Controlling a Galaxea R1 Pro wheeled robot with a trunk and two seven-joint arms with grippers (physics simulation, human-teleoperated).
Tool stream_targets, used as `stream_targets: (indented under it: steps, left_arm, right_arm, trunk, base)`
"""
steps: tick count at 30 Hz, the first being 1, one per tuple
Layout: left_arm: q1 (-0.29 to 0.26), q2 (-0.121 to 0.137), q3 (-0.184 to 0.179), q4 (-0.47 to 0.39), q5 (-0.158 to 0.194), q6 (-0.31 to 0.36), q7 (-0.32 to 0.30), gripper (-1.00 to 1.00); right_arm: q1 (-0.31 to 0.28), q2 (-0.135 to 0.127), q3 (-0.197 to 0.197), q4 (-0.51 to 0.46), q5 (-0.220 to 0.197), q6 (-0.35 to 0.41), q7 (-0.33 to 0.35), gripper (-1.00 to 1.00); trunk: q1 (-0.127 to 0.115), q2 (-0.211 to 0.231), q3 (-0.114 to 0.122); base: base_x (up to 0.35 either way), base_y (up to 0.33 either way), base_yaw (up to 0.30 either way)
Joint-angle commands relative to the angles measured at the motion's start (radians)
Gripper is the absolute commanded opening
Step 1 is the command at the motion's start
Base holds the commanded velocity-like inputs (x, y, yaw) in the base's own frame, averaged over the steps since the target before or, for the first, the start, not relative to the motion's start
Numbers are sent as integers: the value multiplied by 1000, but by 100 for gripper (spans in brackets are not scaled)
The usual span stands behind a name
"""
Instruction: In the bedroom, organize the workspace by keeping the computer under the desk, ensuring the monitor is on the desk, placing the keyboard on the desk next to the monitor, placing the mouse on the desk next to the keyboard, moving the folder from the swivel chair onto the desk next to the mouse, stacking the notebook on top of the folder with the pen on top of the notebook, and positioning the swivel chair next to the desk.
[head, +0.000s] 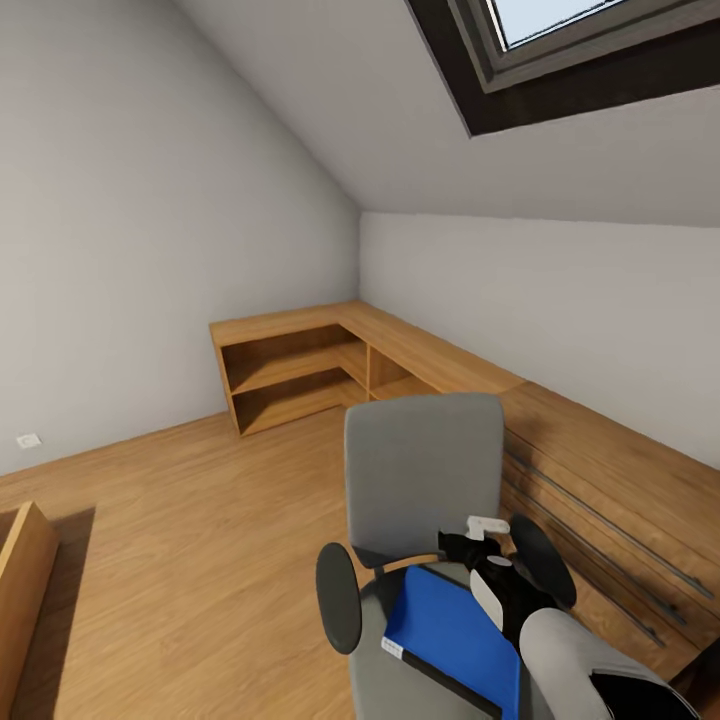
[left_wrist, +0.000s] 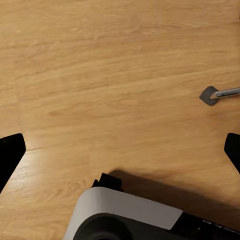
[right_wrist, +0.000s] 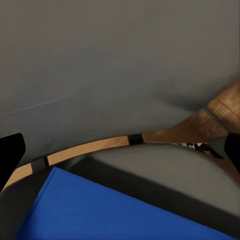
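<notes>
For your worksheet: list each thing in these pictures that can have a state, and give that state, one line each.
folder: lying flat on the chair seat, not gripped.
swivel chair: upright, backrest toward the wooden units, seat holding the folder.
right gripper: open, above the folder's far edge, facing the backrest.
left gripper: open, empty, pointing down at the wooden floor.
skylight: closed.

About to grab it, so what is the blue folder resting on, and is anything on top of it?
The folder lies flat on the swivel chair seat. Nothing lies on its visible blue face; the right arm covers its far corner, so that part can't be checked.
</notes>
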Motion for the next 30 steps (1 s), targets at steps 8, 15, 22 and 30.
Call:
stream_targets:
  steps: [8, 15, 22, 30]
  left_arm:
    - [-1, 8, -1, 1, 19, -2, 0, 100]
    - [-1, 35, -2, -67, 48, 12, -4, 100]
    - [0, 65, -2, -180, 55, 116, -5, 100]
    - [-1, 134, 0, -389, 140, 364, -6, 100]
  right_arm:
    - [-1, 0, -7, 3, 1, -1, 0, 100]
    - [-1, 0, -7, 3, 1, -1, 1, 100]
    - [-1, 0, -7, 2, 1, -1, 1, 100]
    - [-1, 0, -7, 2, 1, 1, 2, 100]
  trunk:
    - [31, -57, -26]
    - [58, -106, -48]
    - [84, -155, -70]
    - [115, -211, -95]
  base:
    - [0, 0, 0]
    - [0, 0, 0]
    - [0, 0, 0]
    - [0, 0, 0]
